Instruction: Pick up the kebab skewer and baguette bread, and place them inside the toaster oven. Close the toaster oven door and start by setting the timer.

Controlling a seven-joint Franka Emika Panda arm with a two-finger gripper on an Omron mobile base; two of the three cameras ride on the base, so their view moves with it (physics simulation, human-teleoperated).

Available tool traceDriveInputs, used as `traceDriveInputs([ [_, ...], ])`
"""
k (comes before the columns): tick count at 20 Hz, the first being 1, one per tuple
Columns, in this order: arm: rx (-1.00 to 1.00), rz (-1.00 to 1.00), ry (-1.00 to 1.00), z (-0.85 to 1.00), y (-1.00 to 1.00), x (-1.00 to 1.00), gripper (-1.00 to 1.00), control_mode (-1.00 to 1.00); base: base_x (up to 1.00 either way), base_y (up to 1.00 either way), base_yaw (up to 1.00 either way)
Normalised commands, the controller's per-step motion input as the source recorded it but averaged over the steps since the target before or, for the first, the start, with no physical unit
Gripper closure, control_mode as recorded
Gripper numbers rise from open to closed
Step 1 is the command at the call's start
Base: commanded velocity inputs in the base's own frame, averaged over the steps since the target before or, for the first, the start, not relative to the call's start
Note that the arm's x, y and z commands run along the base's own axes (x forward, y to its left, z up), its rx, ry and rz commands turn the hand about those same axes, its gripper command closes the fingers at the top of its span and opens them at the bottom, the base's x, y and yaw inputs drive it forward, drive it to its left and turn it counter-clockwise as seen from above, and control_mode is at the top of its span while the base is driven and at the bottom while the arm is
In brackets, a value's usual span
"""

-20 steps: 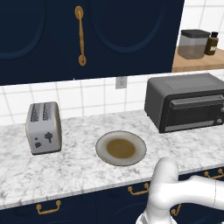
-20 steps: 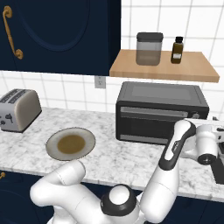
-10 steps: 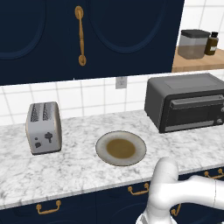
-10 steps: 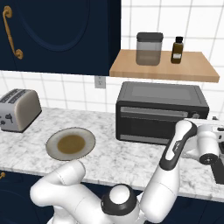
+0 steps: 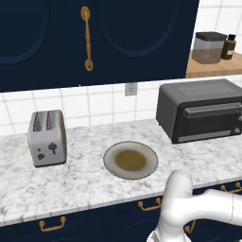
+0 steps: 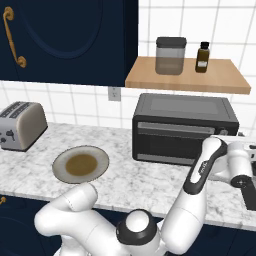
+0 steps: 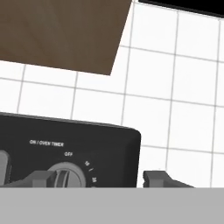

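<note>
The marble counter (image 5: 85, 182) spans the lower half of both base views. The toaster oven (image 6: 182, 127) sits right of centre, its door (image 6: 172, 142) shut. The round plate (image 5: 130, 160) lies bare at centre. The hand view shows the timer dial (image 7: 65, 176) at bottom left, between the end effector's (image 7: 98, 179) wide-apart fingertips (image 7: 155, 178).

Dark grey toaster oven (image 5: 201, 111) on counter, door (image 6: 172, 142) closed, timer knob (image 7: 65, 175) at OFF
</note>
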Motion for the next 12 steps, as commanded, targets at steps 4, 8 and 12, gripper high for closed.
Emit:
traceDriveInputs([
  [4, 0.0, 0.0, -0.02, -0.05, 0.0, 0.19, 1.0, -1.0, 0.0, 0.0, 0.0],
  [8, 0.0, -0.01, -0.05, -0.02, 0.06, 0.03, 1.0, -1.0, 0.0, 0.0, 0.0],
  [12, 0.0, -0.03, -0.05, 0.0, 0.12, 0.0, 1.0, -1.0, 0.0, 0.0, 0.0],
])
